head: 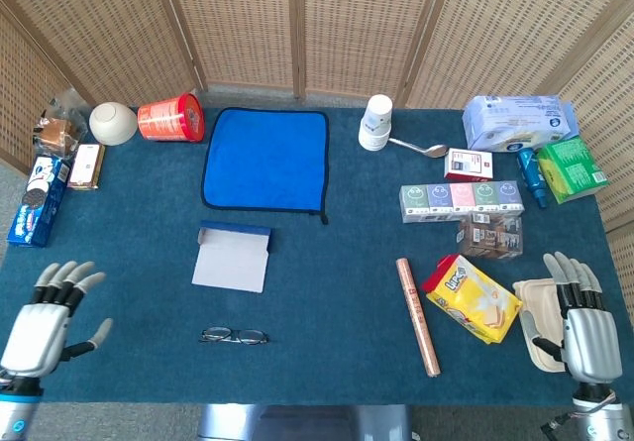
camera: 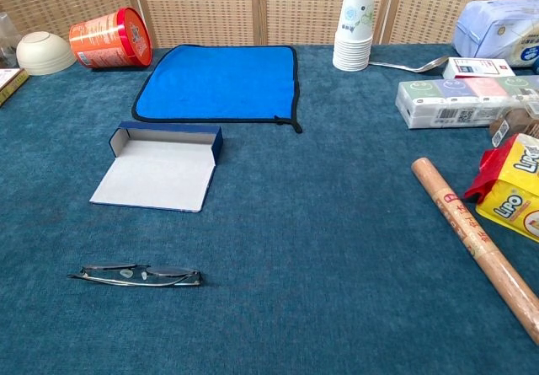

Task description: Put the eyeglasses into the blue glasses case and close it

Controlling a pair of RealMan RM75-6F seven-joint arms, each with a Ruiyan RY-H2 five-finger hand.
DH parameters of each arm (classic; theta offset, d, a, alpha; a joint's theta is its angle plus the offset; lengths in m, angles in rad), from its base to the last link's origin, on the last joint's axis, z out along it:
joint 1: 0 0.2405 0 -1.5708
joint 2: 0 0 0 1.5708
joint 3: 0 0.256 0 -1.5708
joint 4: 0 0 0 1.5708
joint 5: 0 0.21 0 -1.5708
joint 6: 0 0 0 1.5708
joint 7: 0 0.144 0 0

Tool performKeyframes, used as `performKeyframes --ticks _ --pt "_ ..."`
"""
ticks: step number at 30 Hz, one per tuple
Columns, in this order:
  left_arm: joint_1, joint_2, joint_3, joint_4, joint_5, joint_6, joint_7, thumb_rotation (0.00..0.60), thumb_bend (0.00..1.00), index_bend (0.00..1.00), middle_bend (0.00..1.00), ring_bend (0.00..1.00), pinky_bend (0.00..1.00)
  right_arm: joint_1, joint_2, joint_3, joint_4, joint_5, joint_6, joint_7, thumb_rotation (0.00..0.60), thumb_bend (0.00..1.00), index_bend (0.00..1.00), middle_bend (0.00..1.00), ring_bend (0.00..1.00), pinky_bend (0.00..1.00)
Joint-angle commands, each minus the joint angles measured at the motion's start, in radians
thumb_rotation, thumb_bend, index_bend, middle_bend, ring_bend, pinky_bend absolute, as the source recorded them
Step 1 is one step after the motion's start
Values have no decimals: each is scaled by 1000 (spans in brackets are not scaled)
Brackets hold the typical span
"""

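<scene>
We are holding our left hand [head: 42,324] low at the near left edge of the table [head: 337,263], fingers spread and gripping nothing. The eyeglasses [head: 234,336] are lying folded to its right, with only bare cloth between. Beyond them, farther from us, the blue glasses case [head: 234,256] is sitting open, its pale lid flat toward us. Past the case a blue cloth [head: 265,158] is lying flat. Our right hand [head: 581,314] is hovering at the near right corner, fingers also spread and empty, over a pale tray [head: 533,302]. Just to its left are lying a yellow snack bag [head: 472,298] and a brown roll [head: 418,315], well apart from the eyeglasses.
</scene>
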Motion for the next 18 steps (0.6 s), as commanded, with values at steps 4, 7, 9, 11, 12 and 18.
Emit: performKeyframes --ticks 4,7,9,11,12,18 --pt "-63 -48 25 -30 26 -115 118 445 301 142 89 45 0 -6 7 0 -3 -1 9 3 600 382 0 54 0 55" --pt "-89 -83 35 -51 18 -179 181 427 301 137 73 34 0 -11 12 -1 -2 -5 15 9 600 382 0 54 0 55" --pt "-101 -106 36 -59 8 -207 222 427 301 135 68 28 0 -13 14 -3 -1 -8 18 15 600 382 0 54 0 55" --pt "-109 -139 36 -57 2 -226 264 421 300 132 66 23 0 -15 15 -4 1 -11 23 21 600 382 0 53 0 55" --pt "-113 -154 37 -54 1 -234 280 421 300 131 65 21 0 -17 15 -5 2 -13 25 24 600 382 0 53 0 55" --pt "-131 -256 39 -23 -14 -274 368 421 298 128 60 12 0 -26 21 -8 7 -28 45 40 600 382 0 54 0 55"
